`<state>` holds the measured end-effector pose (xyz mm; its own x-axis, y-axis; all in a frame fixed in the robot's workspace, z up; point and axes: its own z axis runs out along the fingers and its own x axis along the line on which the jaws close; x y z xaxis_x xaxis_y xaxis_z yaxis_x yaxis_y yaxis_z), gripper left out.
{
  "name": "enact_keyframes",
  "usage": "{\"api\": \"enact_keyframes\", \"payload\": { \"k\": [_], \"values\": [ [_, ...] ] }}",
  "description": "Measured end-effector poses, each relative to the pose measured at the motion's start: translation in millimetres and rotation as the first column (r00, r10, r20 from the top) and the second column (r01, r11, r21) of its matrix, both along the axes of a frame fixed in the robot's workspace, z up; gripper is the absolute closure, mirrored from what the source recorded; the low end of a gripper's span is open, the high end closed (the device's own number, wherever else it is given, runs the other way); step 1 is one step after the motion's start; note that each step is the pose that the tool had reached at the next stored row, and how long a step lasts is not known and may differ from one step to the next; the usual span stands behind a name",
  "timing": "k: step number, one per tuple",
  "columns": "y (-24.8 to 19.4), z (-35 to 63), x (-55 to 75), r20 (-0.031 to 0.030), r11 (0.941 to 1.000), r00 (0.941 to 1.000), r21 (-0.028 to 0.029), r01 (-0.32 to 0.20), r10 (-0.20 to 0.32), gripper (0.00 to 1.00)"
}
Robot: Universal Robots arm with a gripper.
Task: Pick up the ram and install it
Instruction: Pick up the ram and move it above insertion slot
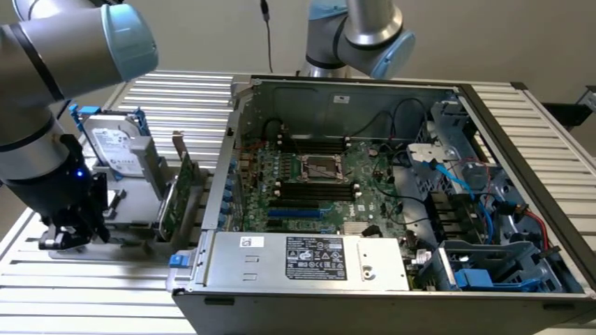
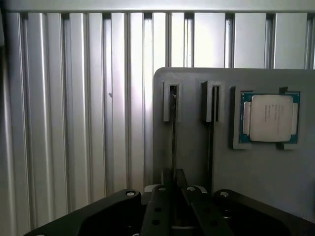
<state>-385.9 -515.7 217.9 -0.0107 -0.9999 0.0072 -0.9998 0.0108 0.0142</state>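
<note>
- Ram (image 2: 173, 132), in the wrist view, stands on edge in a narrow slot of the grey holder (image 2: 246, 172) and reads as a thin dark line. Stood upright like this, its top edge is free for a pinch from above.
- The tool (image 2: 173, 196) sits straight over that edge with its fingers drawn close on either face of the stick. I judge it to be gripping the ram, which is seated in the holder.
- A second slot (image 2: 211, 118) runs just beside the first; I cannot tell whether it holds a stick. A processor (image 2: 269, 118) lies flat in its own recess further along the holder, apart from the tool.
- Past the holder's edge lies the ribbed bench (image 2: 74, 123).
- In the exterior view the tool (image 1: 67, 234) hangs down onto the holder (image 1: 130, 237).
- A hard drive (image 1: 116, 150) and a green expansion card (image 1: 181, 195) stand upright on the holder, on the exterior view's right of the tool. They crowd that side, so straight up looks the freest way out.
- Beyond the holder, to the exterior view's right, the computer case (image 1: 354, 105) lies open with its black memory slots (image 1: 317, 190) exposed. The case's near wall rises between holder and slots.
</note>
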Motion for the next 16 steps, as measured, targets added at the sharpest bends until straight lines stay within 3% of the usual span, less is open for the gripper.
{"api": "enact_keyframes", "payload": {
  "k": [11, 16],
  "values": [
    [0.0, 49.7, 1.2, -0.0006, 0.9999, 0.9999, 0.0001, -0.016, 0.016, 0.86],
    [0.0, 72.8, 5.9, -0.0038, 0.9995, 0.9995, 0.0001, -0.032, 0.032, 0.86]
  ]
}}
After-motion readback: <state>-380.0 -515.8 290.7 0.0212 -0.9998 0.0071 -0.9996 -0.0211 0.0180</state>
